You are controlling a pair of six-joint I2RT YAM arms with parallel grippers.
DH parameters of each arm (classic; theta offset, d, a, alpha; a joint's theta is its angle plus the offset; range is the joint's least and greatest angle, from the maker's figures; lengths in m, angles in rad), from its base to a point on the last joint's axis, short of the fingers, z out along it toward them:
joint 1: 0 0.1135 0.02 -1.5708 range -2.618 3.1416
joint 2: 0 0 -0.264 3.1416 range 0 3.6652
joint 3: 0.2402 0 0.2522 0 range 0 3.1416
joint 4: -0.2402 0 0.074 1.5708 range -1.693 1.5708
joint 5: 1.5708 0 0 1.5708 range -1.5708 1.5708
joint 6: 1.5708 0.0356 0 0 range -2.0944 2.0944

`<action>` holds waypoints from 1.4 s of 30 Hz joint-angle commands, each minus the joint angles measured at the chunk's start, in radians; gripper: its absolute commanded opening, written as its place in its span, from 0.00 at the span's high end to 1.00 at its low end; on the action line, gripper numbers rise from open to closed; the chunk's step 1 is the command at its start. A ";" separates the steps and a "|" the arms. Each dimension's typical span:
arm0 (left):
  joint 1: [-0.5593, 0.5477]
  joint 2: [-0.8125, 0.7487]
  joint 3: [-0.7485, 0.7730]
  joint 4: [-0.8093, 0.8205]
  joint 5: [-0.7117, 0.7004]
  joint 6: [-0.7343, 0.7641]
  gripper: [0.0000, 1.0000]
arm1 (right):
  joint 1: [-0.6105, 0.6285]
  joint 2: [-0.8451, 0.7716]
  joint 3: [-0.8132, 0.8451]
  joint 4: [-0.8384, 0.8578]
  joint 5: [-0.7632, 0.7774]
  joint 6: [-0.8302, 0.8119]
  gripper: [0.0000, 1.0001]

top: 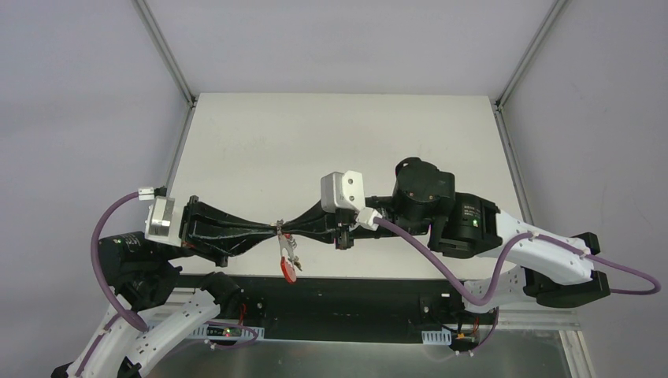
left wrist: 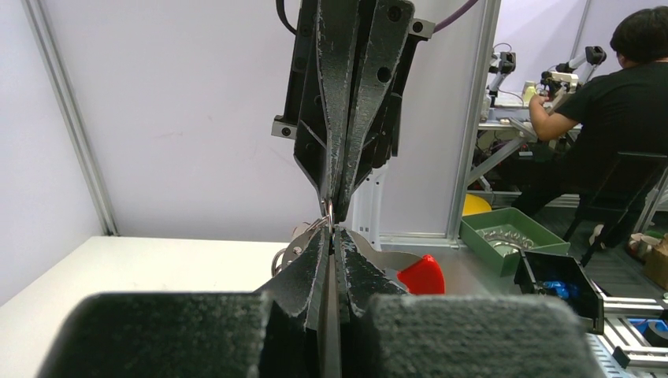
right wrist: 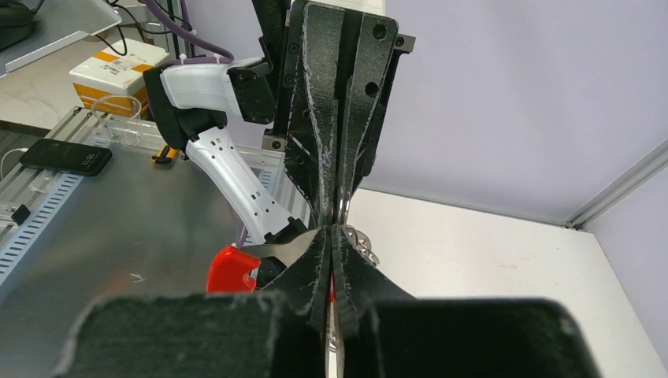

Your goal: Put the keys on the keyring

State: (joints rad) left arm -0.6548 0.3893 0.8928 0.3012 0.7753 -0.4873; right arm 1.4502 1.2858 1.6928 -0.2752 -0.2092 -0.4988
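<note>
Here both my left gripper and right gripper are clenched tip to tip on the thin wire keyring, above the near edge of the table; the keys, small, silvery and bunched together, dangle just below, a thick red loop hanging lowest

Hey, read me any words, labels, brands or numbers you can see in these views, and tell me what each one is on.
Nothing here can be read.
Small white marking on the right arm: too small to read.
Print on the orange and white box: too blurred to read.
</note>
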 commanded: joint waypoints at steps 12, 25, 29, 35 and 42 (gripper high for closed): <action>-0.003 -0.004 0.026 0.074 -0.032 -0.002 1.00 | 0.006 -0.021 0.025 -0.038 0.018 0.012 0.86; -0.003 -0.005 0.028 0.073 -0.032 0.000 1.00 | 0.007 -0.038 0.017 0.010 0.030 0.009 0.67; -0.003 -0.006 0.027 0.074 -0.033 -0.002 1.00 | 0.007 -0.022 0.024 0.010 0.022 0.013 0.68; -0.003 -0.008 0.028 0.073 -0.031 -0.004 1.00 | 0.007 -0.001 0.042 0.010 0.018 0.017 0.70; -0.003 -0.013 0.025 0.073 -0.030 -0.005 1.00 | 0.007 0.026 0.076 0.001 0.009 0.020 0.72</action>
State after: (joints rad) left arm -0.6548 0.3893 0.8928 0.3035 0.7540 -0.4873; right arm 1.4517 1.3048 1.7103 -0.3180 -0.1875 -0.4873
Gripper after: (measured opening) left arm 0.006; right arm 0.284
